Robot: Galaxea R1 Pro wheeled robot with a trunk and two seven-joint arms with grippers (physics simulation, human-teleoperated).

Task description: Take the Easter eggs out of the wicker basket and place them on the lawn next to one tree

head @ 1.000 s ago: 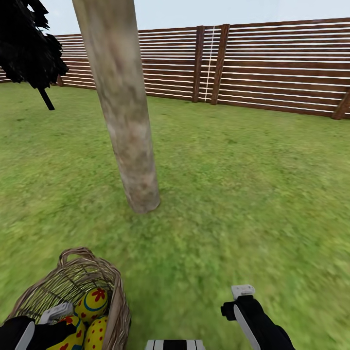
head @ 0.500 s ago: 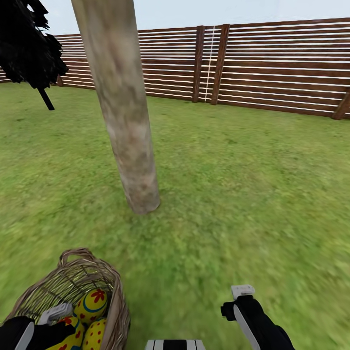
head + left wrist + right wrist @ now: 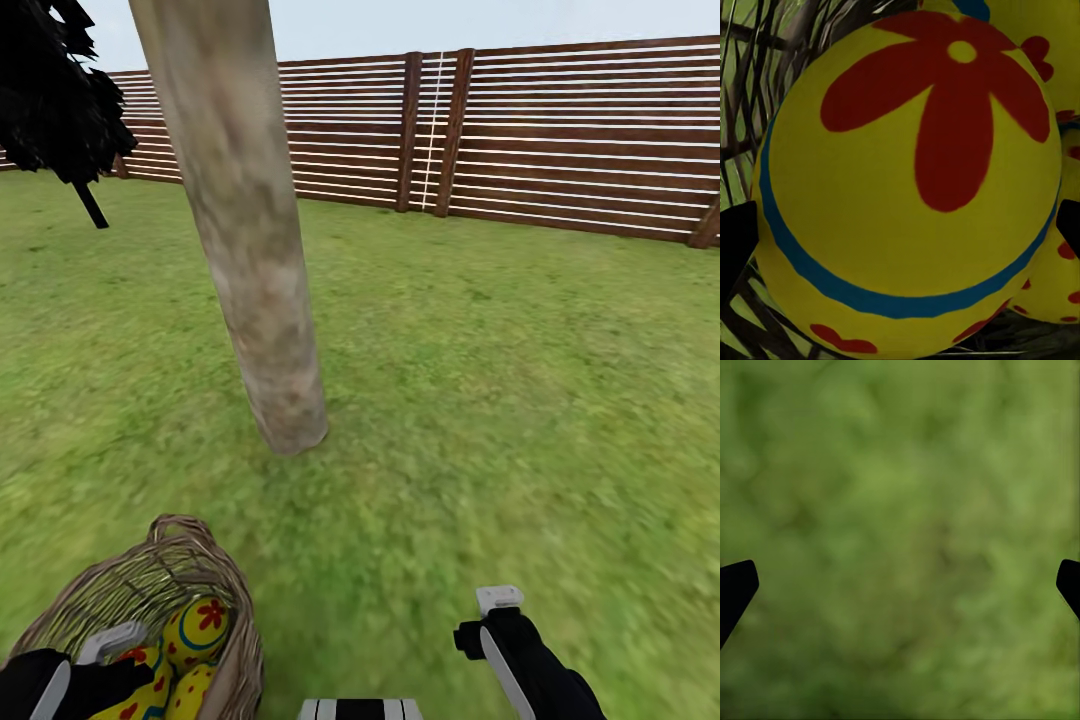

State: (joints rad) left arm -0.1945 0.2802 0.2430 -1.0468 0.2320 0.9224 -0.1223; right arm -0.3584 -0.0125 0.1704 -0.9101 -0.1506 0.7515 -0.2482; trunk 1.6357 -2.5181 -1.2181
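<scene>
The wicker basket [image 3: 205,560] stands on the lawn [image 3: 500,400] at the lower left of the head view, a short way in front of the tree's thick pale trunk [image 3: 255,280]. Inside it lie yellow Easter eggs [image 3: 197,630] with red marks and blue bands. My left gripper [image 3: 902,232] reaches into the basket, open, and one egg [image 3: 907,180] with a red flower sits between its dark fingertips [image 3: 735,244]. My right gripper [image 3: 497,605] hangs open above bare grass [image 3: 900,510], its fingers wide apart with nothing between them.
A brown slatted fence [image 3: 560,130] closes off the far side of the lawn. A thin-trunked black-leaved tree [image 3: 55,90] stands at the far left. Open grass stretches to the right of the trunk and between the trunk and the basket.
The whole picture has shifted slightly, so the camera moved; trunk and basket sit a little lower in view. Both arms keep their pose.
</scene>
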